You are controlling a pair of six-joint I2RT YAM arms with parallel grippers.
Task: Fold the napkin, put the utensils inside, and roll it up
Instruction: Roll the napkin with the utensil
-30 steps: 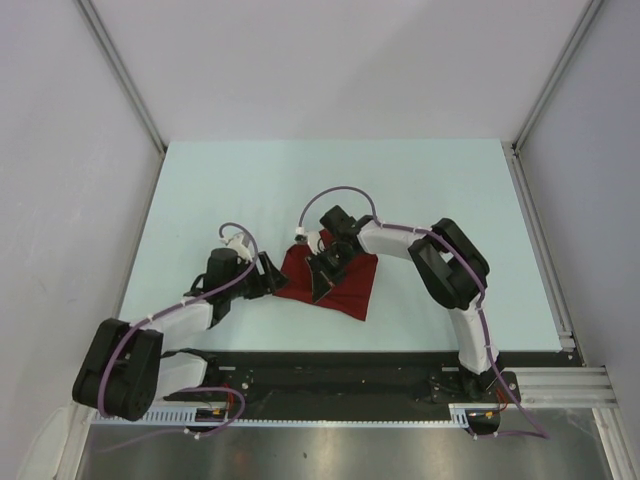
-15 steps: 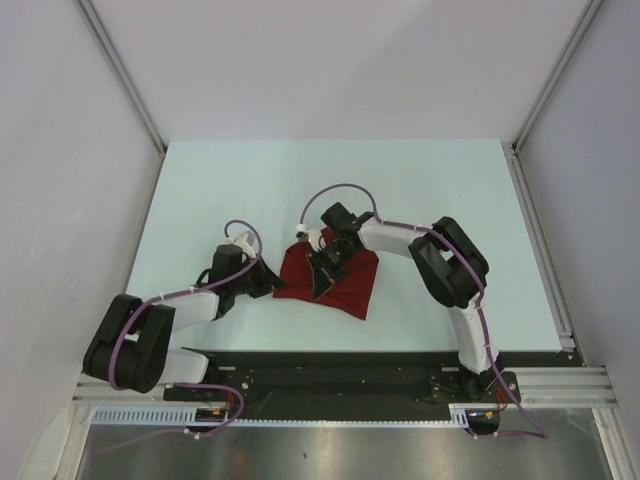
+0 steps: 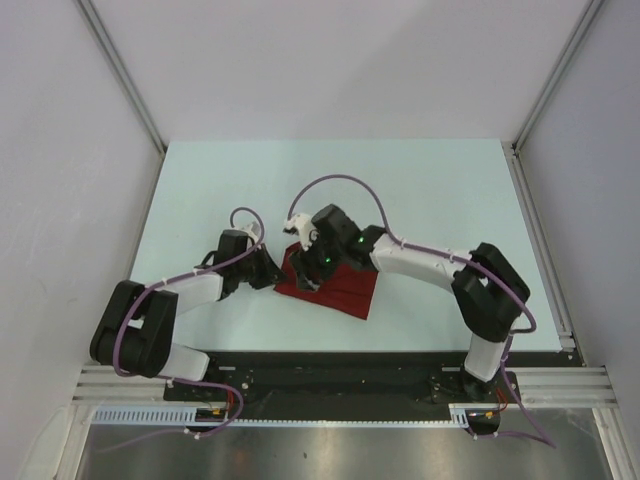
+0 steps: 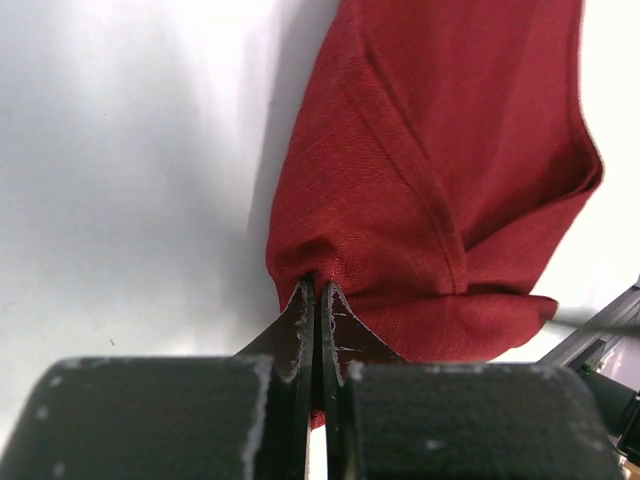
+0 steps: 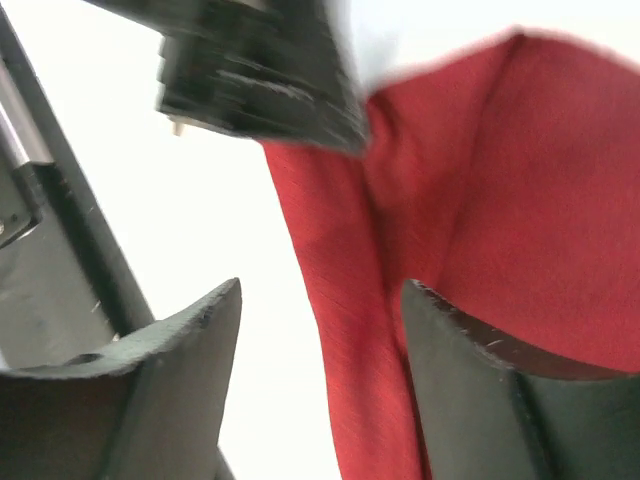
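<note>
The dark red napkin lies folded and rumpled in the middle of the pale table. My left gripper is at its left edge, and in the left wrist view the jaws are shut with a pinch of the napkin between the tips. My right gripper hovers over the napkin's left part with its jaws wide open. In the right wrist view a ridge of the napkin runs between the right gripper's fingers, apart from both. The utensils are out of view.
The table has white walls at the back and sides and a metal rail along its right edge. The left gripper's black body shows blurred at the top of the right wrist view, close to my right gripper.
My left gripper slid right to the napkin's left edge and shut on it. My right gripper opened, letting the cloth go, and rose a little.
</note>
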